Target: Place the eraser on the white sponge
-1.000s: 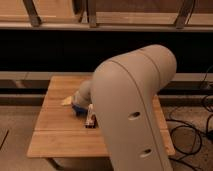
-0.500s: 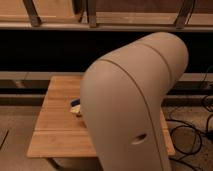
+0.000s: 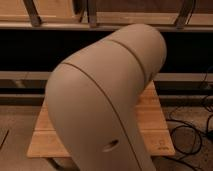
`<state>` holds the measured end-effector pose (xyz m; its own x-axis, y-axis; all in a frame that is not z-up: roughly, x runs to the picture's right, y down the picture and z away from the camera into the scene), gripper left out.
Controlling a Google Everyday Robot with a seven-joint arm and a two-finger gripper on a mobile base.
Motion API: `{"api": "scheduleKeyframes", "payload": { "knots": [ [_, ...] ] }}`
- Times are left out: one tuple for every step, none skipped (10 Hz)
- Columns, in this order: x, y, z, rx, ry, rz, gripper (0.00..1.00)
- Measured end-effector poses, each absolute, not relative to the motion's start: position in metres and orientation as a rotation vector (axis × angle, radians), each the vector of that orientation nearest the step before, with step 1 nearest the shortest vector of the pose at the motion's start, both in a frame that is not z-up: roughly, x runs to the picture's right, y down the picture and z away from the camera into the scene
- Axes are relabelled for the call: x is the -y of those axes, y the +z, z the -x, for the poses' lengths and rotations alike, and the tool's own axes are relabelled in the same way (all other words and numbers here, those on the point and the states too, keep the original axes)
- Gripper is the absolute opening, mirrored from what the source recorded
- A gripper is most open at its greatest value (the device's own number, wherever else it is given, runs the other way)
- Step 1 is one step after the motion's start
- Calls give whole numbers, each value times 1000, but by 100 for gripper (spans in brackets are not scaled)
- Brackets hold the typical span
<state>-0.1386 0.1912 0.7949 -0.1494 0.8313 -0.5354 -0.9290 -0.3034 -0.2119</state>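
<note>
Wood-topped desk stands before a dark shelf front, but the eraser and the white sponge are hidden, so their place on it cannot be told. One beige arm bends in a broad elbow close to the camera, covering the desk's middle and leaving only its left edge and right corners bare. The gripper is out of sight past that elbow, its opening and any hold impossible to tell, and a few dark cables lie on the floor off the desk's right edge.

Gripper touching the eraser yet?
Cannot tell. Camera view: the arm blocks most of the table; gripper and eraser are both hidden behind it.
</note>
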Motion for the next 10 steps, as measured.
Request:
{"api": "scheduleKeyframes", "payload": {
  "knots": [
    [-191,801,141,-193,1736,677,80],
    [-188,807,140,-188,1712,671,80],
    [-186,812,133,-193,1688,658,80],
    [-185,814,123,-211,1664,647,80],
    [-186,814,116,-227,1646,642,80],
    [-188,814,111,-245,1629,641,80],
    [-191,814,109,-259,1608,646,80],
    [-193,816,112,-263,1595,654,80],
    [-195,822,112,-265,1589,656,80],
    [-195,823,112,-265,1588,656,80]
  ]
}}
